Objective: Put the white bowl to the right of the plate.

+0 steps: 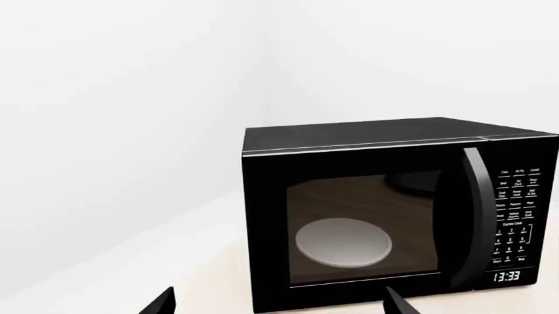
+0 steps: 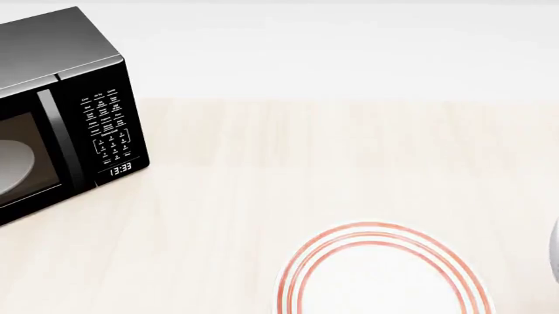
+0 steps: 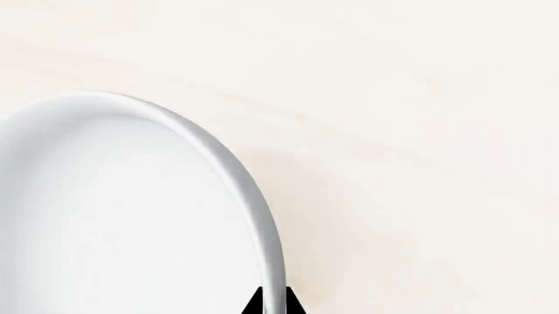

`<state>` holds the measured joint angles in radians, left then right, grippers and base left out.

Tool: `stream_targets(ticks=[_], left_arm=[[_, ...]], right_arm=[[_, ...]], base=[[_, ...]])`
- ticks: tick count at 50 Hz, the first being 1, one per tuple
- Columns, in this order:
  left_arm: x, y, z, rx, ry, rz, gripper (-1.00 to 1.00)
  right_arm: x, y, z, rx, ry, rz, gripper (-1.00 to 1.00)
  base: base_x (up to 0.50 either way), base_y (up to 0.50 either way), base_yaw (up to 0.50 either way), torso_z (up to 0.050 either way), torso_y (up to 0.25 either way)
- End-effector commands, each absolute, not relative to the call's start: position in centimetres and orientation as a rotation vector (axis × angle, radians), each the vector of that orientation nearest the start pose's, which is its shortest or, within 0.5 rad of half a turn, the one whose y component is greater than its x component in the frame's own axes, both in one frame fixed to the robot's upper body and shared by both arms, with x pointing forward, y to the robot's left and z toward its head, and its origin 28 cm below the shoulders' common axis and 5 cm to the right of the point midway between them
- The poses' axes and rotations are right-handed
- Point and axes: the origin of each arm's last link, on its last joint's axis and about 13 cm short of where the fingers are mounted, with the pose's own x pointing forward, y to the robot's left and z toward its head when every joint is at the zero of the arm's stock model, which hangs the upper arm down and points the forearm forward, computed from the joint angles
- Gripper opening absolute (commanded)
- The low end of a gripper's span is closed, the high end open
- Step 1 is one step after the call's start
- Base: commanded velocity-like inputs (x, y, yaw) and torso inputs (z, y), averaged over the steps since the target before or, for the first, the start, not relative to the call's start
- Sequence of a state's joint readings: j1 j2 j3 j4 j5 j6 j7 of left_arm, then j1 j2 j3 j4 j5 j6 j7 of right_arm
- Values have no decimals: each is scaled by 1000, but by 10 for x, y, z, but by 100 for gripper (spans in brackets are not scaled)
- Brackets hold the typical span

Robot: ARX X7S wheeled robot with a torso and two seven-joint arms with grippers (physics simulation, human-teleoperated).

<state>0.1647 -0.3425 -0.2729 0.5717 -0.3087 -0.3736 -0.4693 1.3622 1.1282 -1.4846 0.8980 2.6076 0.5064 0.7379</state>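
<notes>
The plate (image 2: pixel 380 275), flat and white with thin red rings, lies on the pale wooden table near the front edge of the head view. A sliver of the white bowl (image 2: pixel 554 252) shows at that view's right edge, right of the plate. In the right wrist view the white bowl (image 3: pixel 114 209) fills the frame's left, and my right gripper (image 3: pixel 272 305) is shut on its thick rim, one black fingertip on each side. My left gripper (image 1: pixel 277 304) is open and empty, its tips spread in front of the microwave. Neither gripper shows in the head view.
A black microwave (image 2: pixel 52 111) stands at the back left with its door shut; it also shows in the left wrist view (image 1: pixel 393 209), with a grey turntable disc (image 1: pixel 343 243) behind the glass. A white wall runs behind the table (image 2: pixel 262 170).
</notes>
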Motion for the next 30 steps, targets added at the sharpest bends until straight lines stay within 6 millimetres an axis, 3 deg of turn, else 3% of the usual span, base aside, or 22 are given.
stream_targets(ticks=[1,30], left_arm=[[167,301,102,81,-109,549,100],[165,301,103,81,-113,548,100]], right_arm=[[277,-365,199,981,726,-857,-100],[279,-362,190,945,731,-868,-100]], base=[[0,0,0,0,0],[0,0,0,0,1]])
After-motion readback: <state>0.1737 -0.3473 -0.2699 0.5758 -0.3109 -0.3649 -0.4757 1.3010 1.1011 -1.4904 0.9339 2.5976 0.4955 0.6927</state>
